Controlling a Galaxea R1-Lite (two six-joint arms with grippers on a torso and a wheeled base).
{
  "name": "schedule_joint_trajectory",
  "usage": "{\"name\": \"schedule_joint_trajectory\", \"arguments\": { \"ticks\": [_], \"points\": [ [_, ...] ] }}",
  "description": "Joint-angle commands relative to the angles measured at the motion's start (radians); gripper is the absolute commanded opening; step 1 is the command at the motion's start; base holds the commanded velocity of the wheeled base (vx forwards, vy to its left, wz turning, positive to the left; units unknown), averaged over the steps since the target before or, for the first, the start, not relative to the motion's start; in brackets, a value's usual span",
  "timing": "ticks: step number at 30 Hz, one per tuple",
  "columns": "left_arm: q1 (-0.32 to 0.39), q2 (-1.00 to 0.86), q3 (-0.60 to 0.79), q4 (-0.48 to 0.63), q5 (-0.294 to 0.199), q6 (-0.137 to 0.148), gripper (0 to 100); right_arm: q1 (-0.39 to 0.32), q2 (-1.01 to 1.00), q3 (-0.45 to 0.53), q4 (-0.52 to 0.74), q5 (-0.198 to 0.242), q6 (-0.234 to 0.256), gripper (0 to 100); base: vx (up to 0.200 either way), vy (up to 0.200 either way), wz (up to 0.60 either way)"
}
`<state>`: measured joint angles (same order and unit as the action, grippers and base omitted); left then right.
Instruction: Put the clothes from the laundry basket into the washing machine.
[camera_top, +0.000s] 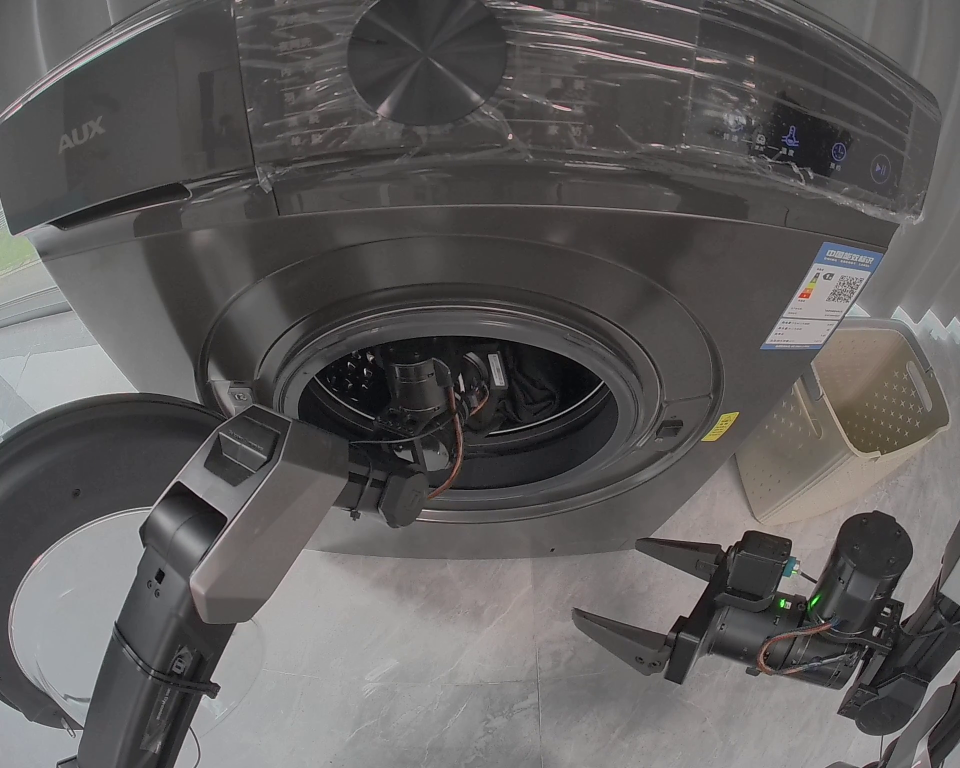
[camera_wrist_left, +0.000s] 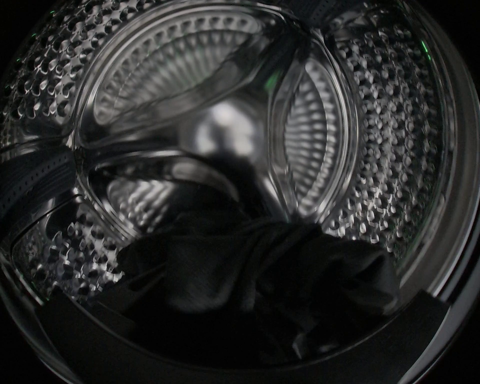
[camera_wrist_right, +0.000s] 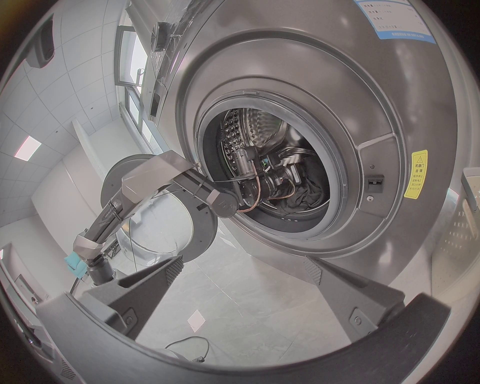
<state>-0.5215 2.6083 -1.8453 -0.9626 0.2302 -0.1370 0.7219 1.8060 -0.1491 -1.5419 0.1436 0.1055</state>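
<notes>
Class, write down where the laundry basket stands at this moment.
In the head view the cream laundry basket stands on the floor at the robot's right, beside the washing machine, beyond the right pincer.

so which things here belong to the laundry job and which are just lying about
Job:
washer
open door
dark clothes in the drum
basket
left arm, reaching into the drum
right pincer, open over the floor

Not the job:
blue label
yellow sticker
plastic film on the panel
</notes>
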Motion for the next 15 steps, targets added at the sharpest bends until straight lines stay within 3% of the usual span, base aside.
{"name": "schedule_joint_trajectory", "arguments": {
  "ticks": [1,7,15],
  "points": [
    [-0.032,-0.244,0.365,0.030,-0.025,0.004,100,0.001,0.001,0.000,0.000,0.001,0.000,100,0.000,0.000,0.00],
    [-0.077,-0.390,0.641,0.033,-0.061,0.013,100,0.001,0.001,-0.001,0.000,-0.001,0.000,100,0.000,0.000,0.00],
    [-0.115,-0.481,0.834,0.033,-0.095,0.040,100,0.001,0.001,0.000,0.000,-0.001,0.000,100,0.000,0.000,0.00]
  ]
}}
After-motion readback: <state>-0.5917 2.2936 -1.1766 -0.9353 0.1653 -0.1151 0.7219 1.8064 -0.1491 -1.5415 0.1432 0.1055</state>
